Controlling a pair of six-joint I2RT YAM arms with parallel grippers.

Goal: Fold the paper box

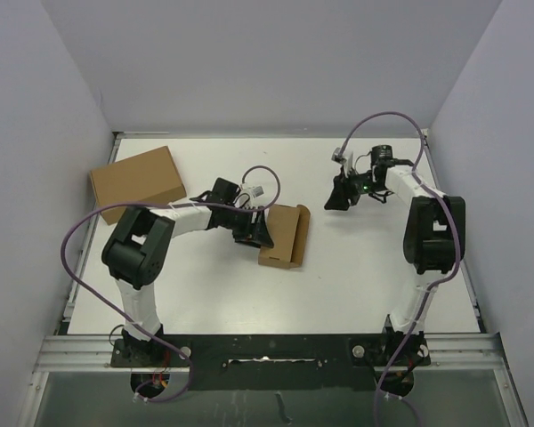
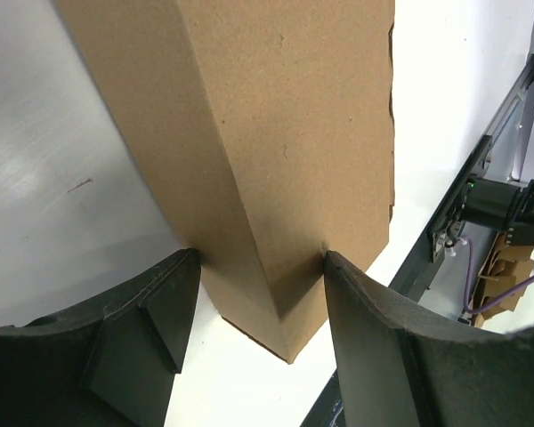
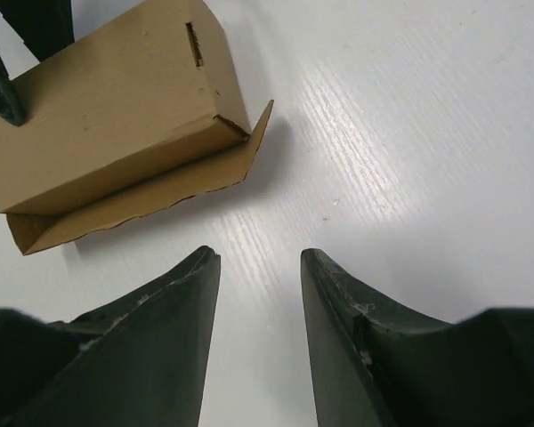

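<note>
The paper box [image 1: 285, 236] is a flat brown cardboard mailer lying mid-table, with one flap still lying out along its right edge. My left gripper [image 1: 254, 233] sits at its left side. In the left wrist view both fingertips press against opposite faces of the paper box [image 2: 285, 133], whose corner pokes down between them, so my left gripper [image 2: 260, 258] is shut on it. My right gripper [image 1: 341, 200] hovers to the box's right, apart from it. In the right wrist view the right gripper [image 3: 260, 256] is open over bare table, and the paper box [image 3: 107, 116] with its slot lies beyond.
A larger plain cardboard box [image 1: 138, 182] stands at the back left of the white table [image 1: 356, 276]. Grey walls close in the left, back and right. A metal rail [image 2: 481, 187] runs along the near edge.
</note>
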